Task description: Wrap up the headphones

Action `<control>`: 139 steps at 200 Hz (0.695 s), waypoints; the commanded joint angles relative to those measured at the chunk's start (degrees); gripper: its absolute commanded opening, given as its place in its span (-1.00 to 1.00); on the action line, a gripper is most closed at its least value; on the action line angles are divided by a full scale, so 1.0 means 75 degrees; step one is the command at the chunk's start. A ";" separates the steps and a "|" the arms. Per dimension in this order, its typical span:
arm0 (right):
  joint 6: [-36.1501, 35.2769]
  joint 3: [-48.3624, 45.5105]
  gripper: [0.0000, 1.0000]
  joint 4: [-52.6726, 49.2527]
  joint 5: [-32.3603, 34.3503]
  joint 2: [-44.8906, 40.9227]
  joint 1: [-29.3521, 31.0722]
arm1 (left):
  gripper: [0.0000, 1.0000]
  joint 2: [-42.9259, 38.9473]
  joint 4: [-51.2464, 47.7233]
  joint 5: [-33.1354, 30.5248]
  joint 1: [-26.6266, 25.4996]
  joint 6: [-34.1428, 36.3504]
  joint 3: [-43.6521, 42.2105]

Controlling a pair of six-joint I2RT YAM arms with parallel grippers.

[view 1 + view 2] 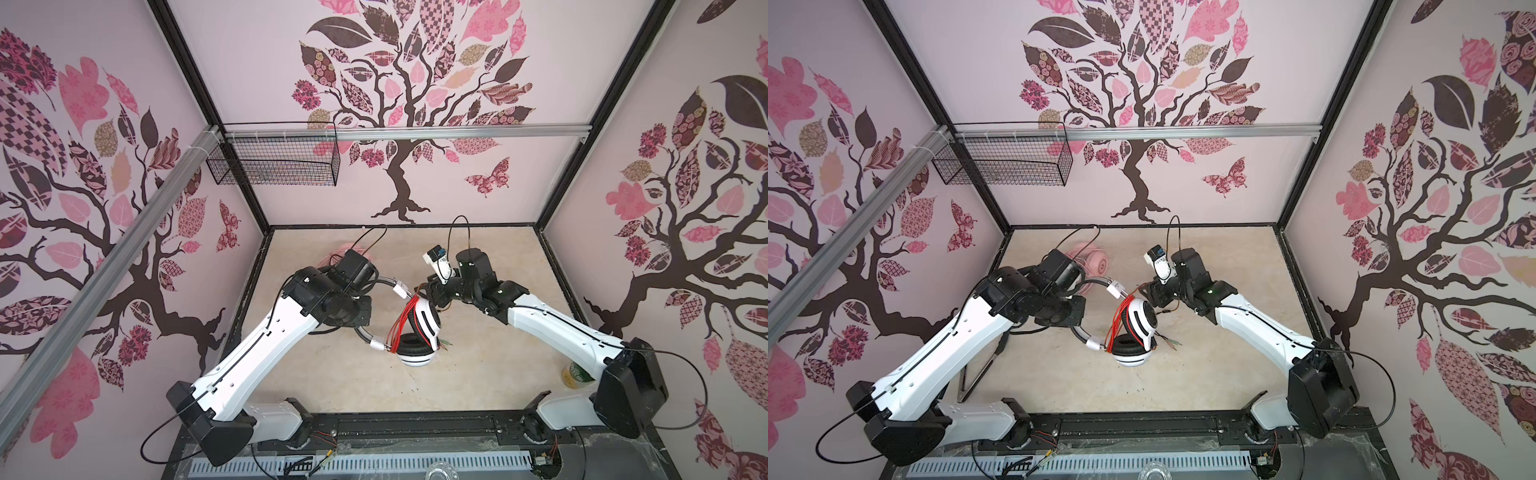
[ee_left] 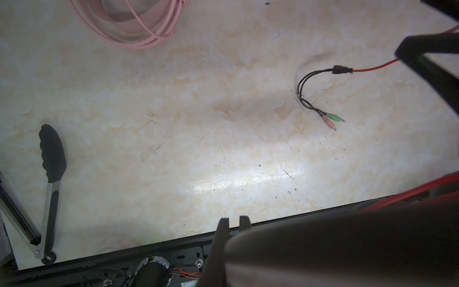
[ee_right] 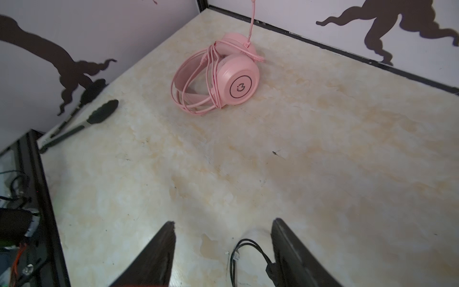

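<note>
1. The beige marbled tabletop (image 1: 490, 357) carries everything but the white-and-black headset.
2. The white-and-black headset with black earpads (image 1: 417, 353) is held in the air above the middle of the table, one cup above the other. Its orange-red cable (image 1: 400, 322) is wound in loops across the headband.
3. The pale pink headset (image 3: 223, 79) lies far left, with its pink cable wrapped around it.
4. Black-tipped metal tongs (image 2: 52, 154) lie at the left edge.
5. The left gripper (image 2: 234, 220) has its jaws almost together and holds the headband of the white-and-black headset.
6. The right gripper (image 3: 223, 222) has its jaws wide apart and holds nothing, just beside the upper cup.
7. The green and pink plugs (image 2: 331, 121) rest on the table.
</note>
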 commanded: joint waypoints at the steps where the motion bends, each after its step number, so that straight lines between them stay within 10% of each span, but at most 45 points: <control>1: 0.0918 -0.0700 0.44 0.1161 -0.1548 -0.0307 -0.0175 | -1.00 -0.0031 -0.0042 0.0353 0.0302 -0.0217 0.0860; 102: 0.2881 -0.3868 0.66 0.3659 -0.1623 -0.1679 -0.0290 | -1.00 0.0562 -0.0695 0.0531 0.1146 -0.0138 0.2744; 139: 0.3114 -0.4413 0.61 0.4418 -0.1061 -0.1189 0.0850 | -1.00 0.0753 -0.0814 0.0502 0.1156 -0.0118 0.3290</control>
